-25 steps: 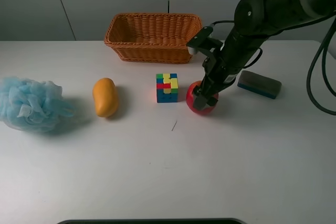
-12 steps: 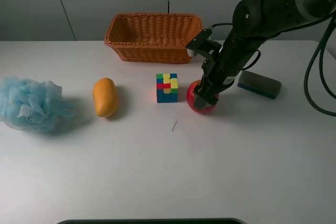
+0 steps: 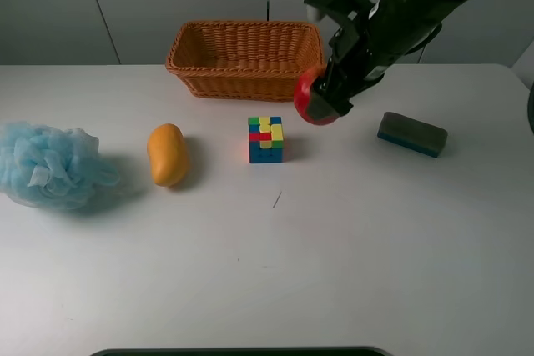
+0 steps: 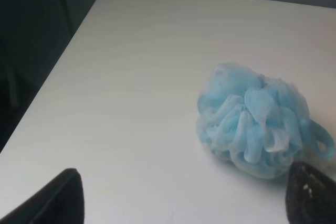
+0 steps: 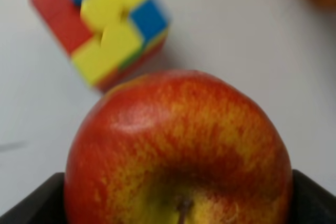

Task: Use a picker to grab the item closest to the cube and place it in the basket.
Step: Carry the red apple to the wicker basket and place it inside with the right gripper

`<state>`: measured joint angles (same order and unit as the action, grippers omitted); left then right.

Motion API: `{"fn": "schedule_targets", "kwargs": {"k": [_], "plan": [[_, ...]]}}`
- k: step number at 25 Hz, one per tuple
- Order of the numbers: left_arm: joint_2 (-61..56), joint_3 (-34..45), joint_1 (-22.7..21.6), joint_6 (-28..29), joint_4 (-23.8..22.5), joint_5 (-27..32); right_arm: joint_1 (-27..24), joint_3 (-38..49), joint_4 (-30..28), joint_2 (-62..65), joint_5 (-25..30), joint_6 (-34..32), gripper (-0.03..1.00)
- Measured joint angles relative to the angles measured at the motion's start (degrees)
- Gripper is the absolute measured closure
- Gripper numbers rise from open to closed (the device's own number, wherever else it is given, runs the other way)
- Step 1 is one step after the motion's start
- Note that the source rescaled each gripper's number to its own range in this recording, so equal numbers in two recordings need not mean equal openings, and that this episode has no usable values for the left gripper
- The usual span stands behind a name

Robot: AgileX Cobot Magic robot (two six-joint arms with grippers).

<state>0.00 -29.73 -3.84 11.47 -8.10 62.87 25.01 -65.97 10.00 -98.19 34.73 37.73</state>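
Note:
My right gripper (image 3: 324, 99) is shut on a red apple (image 3: 310, 101) and holds it in the air, right of and beyond the multicoloured cube (image 3: 265, 139), just in front of the wicker basket's (image 3: 242, 57) right end. In the right wrist view the apple (image 5: 178, 150) fills the space between the fingers, with the cube (image 5: 100, 22) below it on the table. My left gripper (image 4: 184, 195) is open and empty; its fingertips (image 4: 52, 200) frame a blue bath pouf (image 4: 257, 121).
An orange mango (image 3: 167, 154) lies left of the cube. The blue pouf (image 3: 48, 164) sits at the far left. A dark eraser block (image 3: 411, 133) lies right of the apple. The white table (image 3: 275, 273) extends toward the front.
My right gripper has lifted the apple off the table beside the cube and carried it up and back toward the basket. The left arm has not moved.

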Motion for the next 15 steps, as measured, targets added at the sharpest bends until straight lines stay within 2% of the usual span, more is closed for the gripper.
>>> {"fn": "schedule_targets", "kwargs": {"k": [4, 7, 15], "plan": [[0.0, 0.0, 0.0, 0.1, 0.0, 0.0, 0.1, -7.2, 0.0, 4.4, -5.9, 0.0, 0.95], [0.0, 0.0, 0.0, 0.1, 0.0, 0.0, 0.1, -14.5, 0.1, 2.4, -7.8, 0.1, 0.95], [0.0, 0.0, 0.0, 0.1, 0.0, 0.0, 0.1, -34.8, 6.2, -16.6, -8.3, 0.9, 0.95]]}}
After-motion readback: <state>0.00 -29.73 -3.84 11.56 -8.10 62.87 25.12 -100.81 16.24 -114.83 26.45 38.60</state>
